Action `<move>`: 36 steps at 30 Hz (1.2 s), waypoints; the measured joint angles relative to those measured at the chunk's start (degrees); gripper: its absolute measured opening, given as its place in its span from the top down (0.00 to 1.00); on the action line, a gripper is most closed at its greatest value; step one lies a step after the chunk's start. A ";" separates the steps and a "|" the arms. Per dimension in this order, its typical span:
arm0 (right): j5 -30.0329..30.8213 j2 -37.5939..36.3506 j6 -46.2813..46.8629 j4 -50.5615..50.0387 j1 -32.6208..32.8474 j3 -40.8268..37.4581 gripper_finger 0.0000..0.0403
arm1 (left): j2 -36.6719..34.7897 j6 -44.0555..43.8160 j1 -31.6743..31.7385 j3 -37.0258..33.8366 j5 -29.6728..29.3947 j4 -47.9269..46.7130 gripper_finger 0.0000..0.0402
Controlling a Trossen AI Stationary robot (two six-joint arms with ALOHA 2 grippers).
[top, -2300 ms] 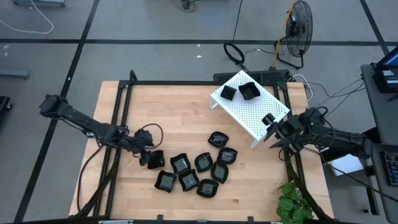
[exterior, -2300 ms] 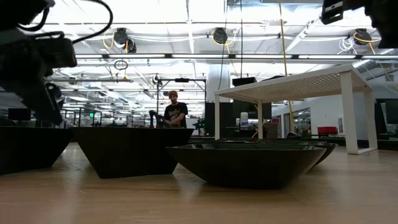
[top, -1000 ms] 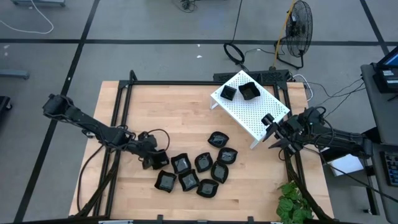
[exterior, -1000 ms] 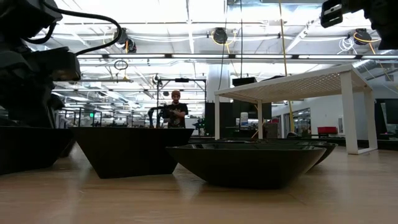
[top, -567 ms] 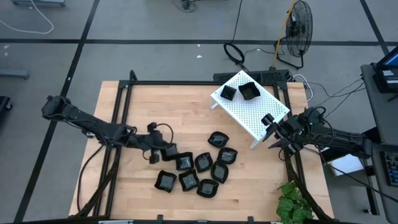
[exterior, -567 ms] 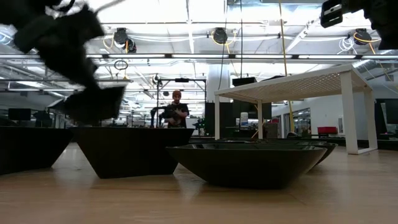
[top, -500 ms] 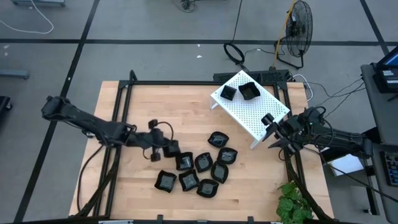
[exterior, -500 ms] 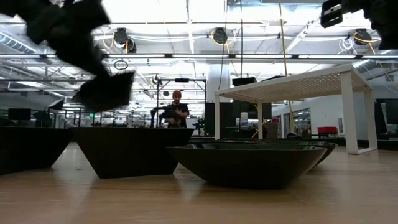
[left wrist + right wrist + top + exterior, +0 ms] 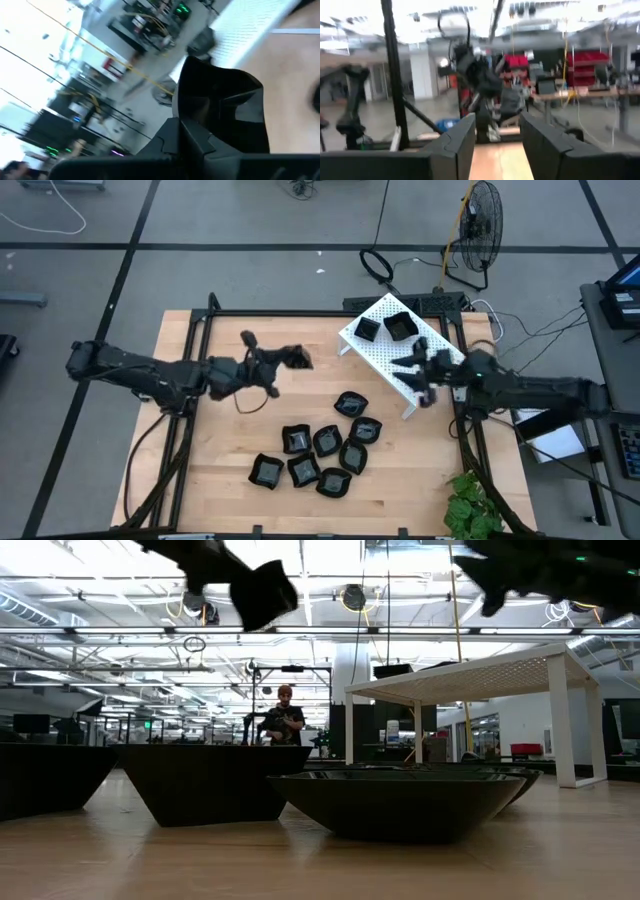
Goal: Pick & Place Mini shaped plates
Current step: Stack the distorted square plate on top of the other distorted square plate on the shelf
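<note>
The left gripper (image 9: 290,358) is clamped on a plate (image 9: 297,358), lifted left of the rack (image 9: 425,380). The right gripper (image 9: 408,361), fingers apart, hovers over the rack.

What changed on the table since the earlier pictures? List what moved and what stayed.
The left gripper closed on one mini plate from the left end of the cluster, lifted it and carried it across toward the white rack. The right gripper swung from the table's right edge to over the rack's near corner, fingers spread. The remaining plates on the table and the two plates on the rack stayed put, except the plate at the cluster's upper left, which was nudged slightly right.
</note>
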 joint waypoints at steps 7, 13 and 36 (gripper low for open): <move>19.46 20.98 -9.21 -5.20 5.12 13.11 0.47 | 8.64 13.54 3.93 0.76 2.67 13.07 0.99; 23.14 36.65 -10.75 -7.55 7.58 24.81 0.39 | 13.00 18.34 3.94 3.51 1.71 13.65 0.97; 32.22 50.75 -17.73 -2.46 9.83 35.33 0.68 | 13.36 15.17 3.98 3.89 1.74 13.58 0.99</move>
